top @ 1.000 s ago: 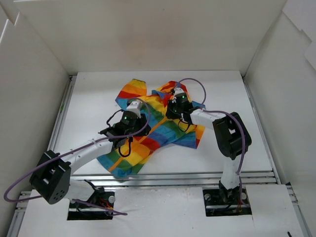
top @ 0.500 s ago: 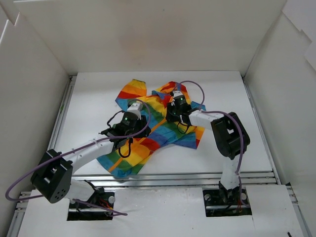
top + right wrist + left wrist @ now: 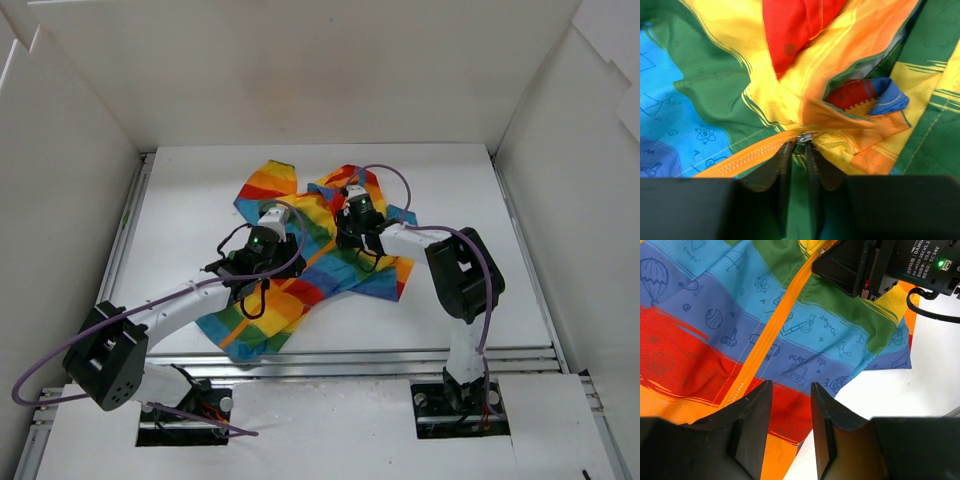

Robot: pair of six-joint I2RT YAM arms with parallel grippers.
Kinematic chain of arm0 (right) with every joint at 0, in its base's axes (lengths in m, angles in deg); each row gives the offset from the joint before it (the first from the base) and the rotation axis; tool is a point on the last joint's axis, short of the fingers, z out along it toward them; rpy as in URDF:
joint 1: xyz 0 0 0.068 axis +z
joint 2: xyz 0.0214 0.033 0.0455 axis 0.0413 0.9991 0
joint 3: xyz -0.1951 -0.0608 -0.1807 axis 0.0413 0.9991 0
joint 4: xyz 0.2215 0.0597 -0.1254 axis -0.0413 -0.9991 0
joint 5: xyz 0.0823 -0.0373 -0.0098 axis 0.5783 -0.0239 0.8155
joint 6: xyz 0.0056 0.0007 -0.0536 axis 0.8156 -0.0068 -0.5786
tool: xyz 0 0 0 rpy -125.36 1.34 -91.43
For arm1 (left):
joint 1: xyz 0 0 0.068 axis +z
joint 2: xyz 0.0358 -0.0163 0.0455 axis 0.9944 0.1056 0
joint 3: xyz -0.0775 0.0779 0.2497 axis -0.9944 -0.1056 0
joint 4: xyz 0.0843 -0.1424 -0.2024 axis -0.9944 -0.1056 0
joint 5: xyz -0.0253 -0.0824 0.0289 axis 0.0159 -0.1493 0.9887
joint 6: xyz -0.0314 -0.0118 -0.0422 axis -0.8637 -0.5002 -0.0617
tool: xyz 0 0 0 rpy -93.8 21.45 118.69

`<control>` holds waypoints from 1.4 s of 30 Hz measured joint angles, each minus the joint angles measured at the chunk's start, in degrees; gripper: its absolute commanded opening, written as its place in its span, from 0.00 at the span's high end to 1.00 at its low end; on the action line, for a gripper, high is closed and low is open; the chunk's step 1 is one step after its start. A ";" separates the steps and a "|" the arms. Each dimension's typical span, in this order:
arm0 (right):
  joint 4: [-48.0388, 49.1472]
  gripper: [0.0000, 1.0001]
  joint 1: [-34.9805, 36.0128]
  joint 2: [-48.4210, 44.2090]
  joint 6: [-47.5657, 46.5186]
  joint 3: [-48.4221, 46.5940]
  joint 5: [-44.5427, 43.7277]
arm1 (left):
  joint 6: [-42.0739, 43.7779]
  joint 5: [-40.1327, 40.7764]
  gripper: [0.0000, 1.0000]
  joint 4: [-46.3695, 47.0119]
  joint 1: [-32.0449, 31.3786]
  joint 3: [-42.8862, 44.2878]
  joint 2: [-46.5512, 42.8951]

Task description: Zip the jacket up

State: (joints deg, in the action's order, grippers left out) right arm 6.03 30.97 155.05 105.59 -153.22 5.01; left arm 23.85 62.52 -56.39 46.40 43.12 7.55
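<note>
Though my left gripper [image 3: 790,390] has its jaws slightly apart over the middle of the jacket [image 3: 300,285], spread mid-table [image 3: 200,200], I cannot tell whether they pinch cloth. Farther on, my right gripper [image 3: 797,146] is clamped on the zipper pull [image 3: 802,138], half hiding it, and it has edged downward since a second ago.

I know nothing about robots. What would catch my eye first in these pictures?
The rainbow-striped jacket, bright against the white table in the middle of the overhead view. Its orange zipper cuts diagonally across the stripes, and the right gripper pinches the small metal zipper pull. The left gripper sits open over the red stripe beside the zipper.
</note>
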 measured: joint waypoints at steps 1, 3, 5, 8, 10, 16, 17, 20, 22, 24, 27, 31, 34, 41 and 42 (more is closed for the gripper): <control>-0.09 0.89 0.00 0.00 0.04 -0.09 -0.13 | 0.00 0.00 0.68 0.00 0.00 0.02 0.00; -0.13 0.92 0.00 0.00 0.09 -0.09 -0.24 | 0.04 0.02 0.68 -0.02 0.00 0.02 0.00; -0.11 1.00 0.00 0.00 0.17 -0.09 -0.37 | 0.22 0.04 0.66 0.00 0.00 0.02 0.17; -0.46 1.00 0.00 -0.72 0.24 0.15 -0.57 | 1.31 0.42 0.50 0.11 0.00 0.42 1.60; -1.09 1.00 0.00 -1.99 0.24 0.44 -0.68 | 2.54 0.74 0.35 0.94 0.00 0.63 3.06; -2.16 1.00 0.02 -8.17 0.31 1.44 -0.55 | 8.31 2.27 0.20 3.67 -0.68 3.54 8.13; -2.40 1.00 0.04 -9.40 0.31 1.46 -0.48 | 9.53 2.95 0.20 4.22 -1.05 4.94 9.53; -3.23 1.00 0.04 -12.94 0.50 1.46 0.20 | 12.87 4.74 0.20 6.43 -2.43 8.46 13.46; -3.89 1.00 -0.02 -14.75 0.74 1.46 1.22 | 15.21 6.05 0.17 8.15 -3.43 9.29 15.10; -4.68 1.00 -0.13 -16.02 1.29 1.46 2.67 | 17.27 7.28 0.16 9.49 -4.22 9.46 16.20; -5.77 1.00 -0.59 -17.05 2.21 1.46 6.05 | 20.68 9.51 0.15 12.15 -5.46 9.60 17.88; -6.75 1.00 -1.40 -17.59 3.43 1.46 9.70 | 23.23 10.73 0.57 14.12 -6.14 11.43 20.59; -6.86 1.00 -2.10 -17.99 4.28 1.46 11.65 | 24.46 10.86 1.00 15.56 -6.14 12.22 21.49; -6.67 1.00 -4.35 -18.45 6.82 1.99 14.64 | 24.20 10.56 1.00 16.57 -5.79 10.60 19.37; -6.54 1.00 -4.83 -18.49 7.08 1.99 14.71 | 24.02 10.56 1.00 16.65 -5.62 9.33 17.88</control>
State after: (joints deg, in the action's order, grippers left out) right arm -0.50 26.14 136.56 112.67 -151.23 19.72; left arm 47.87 73.07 -39.73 40.78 52.46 25.43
